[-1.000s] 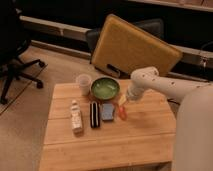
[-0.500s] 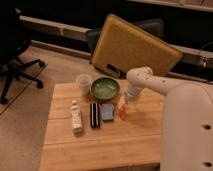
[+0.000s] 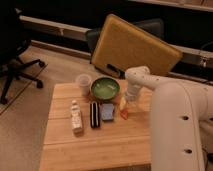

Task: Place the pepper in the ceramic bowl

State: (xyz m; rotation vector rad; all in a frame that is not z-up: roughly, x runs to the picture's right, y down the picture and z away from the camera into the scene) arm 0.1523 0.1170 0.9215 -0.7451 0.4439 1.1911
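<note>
Our claw (image 3: 125,103) hung directly over the pepper (image 3: 124,114), which lay on the table (image 3: 75,147) just right of the ceramic bowl (image 3: 105,89), presumably poised for a grasp, though we could not tell its grip.

No text, brand, number or sign is legible. Checked the white bottle (image 3: 75,117), front-left of the ceramic bowl (image 3: 105,88) on the table (image 3: 100,145): nothing readable. Checked the gripper (image 3: 125,104), just right of the ceramic bowl, low over the table: no readable marking.
</note>
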